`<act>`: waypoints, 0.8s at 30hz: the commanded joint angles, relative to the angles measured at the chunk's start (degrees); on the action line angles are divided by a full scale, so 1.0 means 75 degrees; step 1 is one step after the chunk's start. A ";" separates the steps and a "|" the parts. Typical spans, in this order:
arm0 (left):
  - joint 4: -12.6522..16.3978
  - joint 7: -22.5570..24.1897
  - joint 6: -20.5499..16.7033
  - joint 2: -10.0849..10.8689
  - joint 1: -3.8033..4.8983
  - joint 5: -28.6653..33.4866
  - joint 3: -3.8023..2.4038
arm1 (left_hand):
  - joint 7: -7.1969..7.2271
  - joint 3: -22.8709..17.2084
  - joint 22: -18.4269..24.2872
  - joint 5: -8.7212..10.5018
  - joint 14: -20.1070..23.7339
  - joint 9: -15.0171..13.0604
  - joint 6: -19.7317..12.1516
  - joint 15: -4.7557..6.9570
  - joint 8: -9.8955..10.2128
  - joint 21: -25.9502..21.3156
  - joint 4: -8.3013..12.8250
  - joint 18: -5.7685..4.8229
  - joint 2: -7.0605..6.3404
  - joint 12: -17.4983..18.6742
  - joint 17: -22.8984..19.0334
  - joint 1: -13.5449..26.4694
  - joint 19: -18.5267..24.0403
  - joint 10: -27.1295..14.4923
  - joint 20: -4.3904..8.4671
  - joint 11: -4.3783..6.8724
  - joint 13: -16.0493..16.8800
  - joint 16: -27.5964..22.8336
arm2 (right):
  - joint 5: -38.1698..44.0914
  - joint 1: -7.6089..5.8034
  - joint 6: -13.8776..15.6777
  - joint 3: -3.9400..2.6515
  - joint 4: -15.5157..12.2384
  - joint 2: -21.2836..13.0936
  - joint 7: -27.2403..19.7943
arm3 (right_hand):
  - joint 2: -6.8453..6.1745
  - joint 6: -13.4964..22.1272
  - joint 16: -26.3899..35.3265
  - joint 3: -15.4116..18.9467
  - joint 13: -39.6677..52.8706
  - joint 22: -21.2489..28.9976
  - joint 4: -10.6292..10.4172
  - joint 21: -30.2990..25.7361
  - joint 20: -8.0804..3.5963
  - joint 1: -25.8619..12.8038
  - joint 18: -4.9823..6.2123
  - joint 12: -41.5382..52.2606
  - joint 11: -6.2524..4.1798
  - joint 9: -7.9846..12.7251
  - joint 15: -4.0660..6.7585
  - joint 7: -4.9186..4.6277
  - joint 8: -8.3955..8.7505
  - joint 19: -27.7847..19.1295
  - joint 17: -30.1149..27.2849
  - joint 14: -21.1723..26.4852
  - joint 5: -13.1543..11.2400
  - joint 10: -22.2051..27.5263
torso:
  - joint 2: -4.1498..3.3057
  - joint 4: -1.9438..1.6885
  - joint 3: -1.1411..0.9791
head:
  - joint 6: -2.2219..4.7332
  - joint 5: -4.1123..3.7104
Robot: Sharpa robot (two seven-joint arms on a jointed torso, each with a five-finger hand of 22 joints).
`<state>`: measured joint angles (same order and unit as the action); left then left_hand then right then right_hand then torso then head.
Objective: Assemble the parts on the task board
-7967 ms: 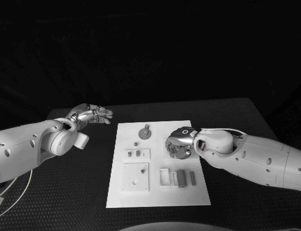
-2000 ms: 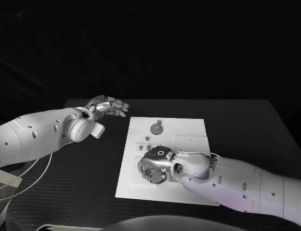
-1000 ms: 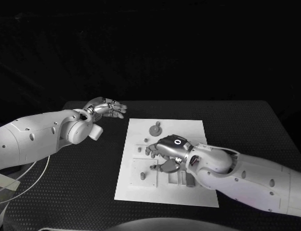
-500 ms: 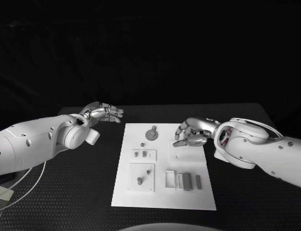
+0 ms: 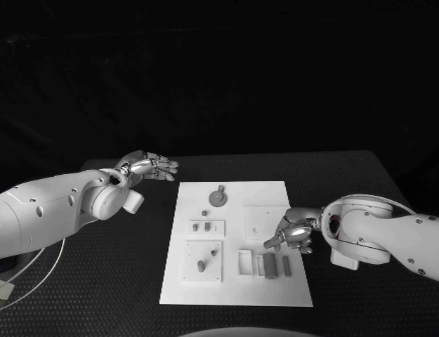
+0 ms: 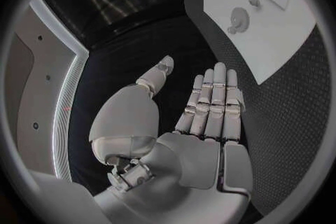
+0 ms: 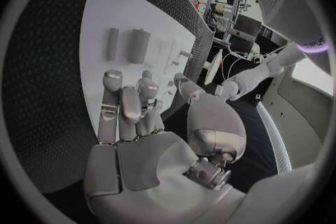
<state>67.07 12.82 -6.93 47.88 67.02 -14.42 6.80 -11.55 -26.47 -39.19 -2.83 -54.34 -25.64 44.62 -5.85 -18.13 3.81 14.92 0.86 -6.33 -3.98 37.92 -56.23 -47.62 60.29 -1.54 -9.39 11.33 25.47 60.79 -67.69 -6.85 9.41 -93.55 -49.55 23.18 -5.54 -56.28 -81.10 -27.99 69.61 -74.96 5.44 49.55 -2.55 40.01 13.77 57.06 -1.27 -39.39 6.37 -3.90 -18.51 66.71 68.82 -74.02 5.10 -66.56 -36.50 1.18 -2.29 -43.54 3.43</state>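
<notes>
The right hand [image 5: 294, 234] hangs over the right edge of the task board [image 5: 237, 291], about midway along it, its fingers [image 7: 125, 107] loosely curled with gaps between them and nothing held. Just below it in the head view, near the board's near right corner, four grey parts lie side by side: two pale rectangular frames [image 5: 244, 262], a darker bar [image 5: 269, 265] and a thin pin [image 5: 286, 265]; the right wrist view shows the bar [image 7: 139, 46] and pin [image 7: 112, 43] ahead of the fingertips, apart from them. Left of these sits a square plate [image 5: 202, 262] with two small dark parts [image 5: 201, 265] in it, and farther up a smaller plate [image 5: 206, 227] carrying two short pieces. A round part [image 5: 218, 197] lies near the board's far edge.

The left hand [image 5: 148, 167] hovers off the board's far left corner over the black table [image 5: 118, 281], touching nothing; in its wrist view the fingers [image 6: 210, 102] lie straight and close together, the thumb set apart, with no part held. The same view shows the board [image 6: 280, 39] well ahead of the fingertips.
</notes>
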 commanded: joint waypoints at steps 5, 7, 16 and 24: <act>-0.0012 0.0023 0.0202 -0.0046 0.0005 0.0053 0.0000 | -0.0050 0.0043 0.0021 -0.0009 0.0032 0.0000 -0.0047 -0.0039 -0.0014 0.0002 -0.0034 -0.0115 -0.0003 0.0010 0.0013 0.0126 -0.0002 -0.0047 -0.0066 -0.0035 -0.0017 -0.0045 | -0.0405 0.0016 -0.0329 0.0250 0.0063 0.0091 0.0510 | -0.0248 -0.0220 -0.0096 -0.0107 -0.0007 -0.0156 -0.0351 0.0113 -0.0095 -0.0536 0.0164 0.0093 -0.0075 0.0000 0.0190 -0.0066 0.0062 -0.0019 0.0038 -0.0227 0.0018 -0.0155 | -0.0008 -0.0017 0.0004 | -0.0006 -0.0080; -0.0012 0.0022 0.0218 -0.0048 0.0004 0.0053 0.0000 | -0.0051 0.0048 0.0030 -0.0009 0.0035 -0.0001 -0.0051 -0.0041 -0.0016 0.0003 -0.0052 -0.0115 0.0000 0.0009 0.0016 0.0150 0.0000 -0.0049 -0.0066 -0.0036 -0.0020 -0.0050 | -0.0401 0.0063 -0.0273 0.0299 0.0101 0.0152 0.0514 | -0.0614 -0.0246 -0.0110 -0.0032 -0.0022 -0.0144 -0.0796 0.0116 -0.0131 -0.1110 0.0164 0.0077 -0.0105 0.0007 0.0212 -0.0054 0.0093 -0.0046 0.0039 -0.0214 -0.0306 -0.0157 | -0.0010 -0.0029 0.0007 | -0.0018 -0.0098; 0.0021 0.0010 0.0251 -0.0032 0.0004 0.0053 0.0004 | -0.0052 0.0057 0.0049 -0.0009 0.0042 -0.0002 -0.0061 -0.0044 -0.0021 0.0003 -0.0093 -0.0115 0.0002 0.0008 0.0024 0.0199 0.0005 -0.0056 -0.0066 -0.0038 -0.0027 -0.0061 | 0.0375 0.0246 -0.0144 0.0340 0.0243 0.0334 0.0559 | -0.0430 -0.0317 -0.0179 0.0001 -0.0025 -0.0162 -0.0872 0.0191 -0.0211 -0.1218 0.0164 0.0089 -0.0142 -0.0004 0.0251 -0.0019 0.0110 -0.0068 0.0099 -0.0257 -0.0307 -0.0200 | -0.0019 -0.0035 0.0011 | -0.0051 -0.0104; 0.0062 0.0006 0.0262 -0.0024 0.0004 0.0053 0.0005 | -0.0052 0.0057 0.0054 -0.0009 0.0043 -0.0002 -0.0062 -0.0045 -0.0022 0.0004 -0.0101 -0.0115 0.0003 0.0008 0.0026 0.0207 0.0006 -0.0057 -0.0066 -0.0038 -0.0029 -0.0063 | 0.0936 0.0262 -0.0181 0.0346 0.0320 0.0410 0.0578 | -0.0307 -0.0338 -0.0194 0.0071 -0.0032 -0.0160 -0.0764 0.0240 -0.0231 -0.1184 0.0164 0.0083 -0.0148 -0.0003 0.0259 -0.0013 0.0143 -0.0092 0.0078 -0.0250 -0.0305 -0.0214 | -0.0018 -0.0026 0.0010 | -0.0073 -0.0108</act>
<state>67.33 12.56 -5.88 47.74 67.00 -14.39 6.87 -11.55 -25.98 -38.87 -2.83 -54.14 -25.64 44.62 -6.04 -18.13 3.81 14.43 0.86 -6.33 -3.98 38.05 -55.17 -47.62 60.08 -1.54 -9.60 11.17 25.24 63.80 -65.80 -7.73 11.97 -91.18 -46.59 27.18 -8.41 -58.00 -82.22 -27.59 69.43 -74.96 -0.31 51.16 -3.29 31.13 13.74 57.64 -2.26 -39.38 7.38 -3.67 -17.73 66.66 69.46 -75.04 2.88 -68.01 -36.63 0.95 -2.17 -44.02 2.59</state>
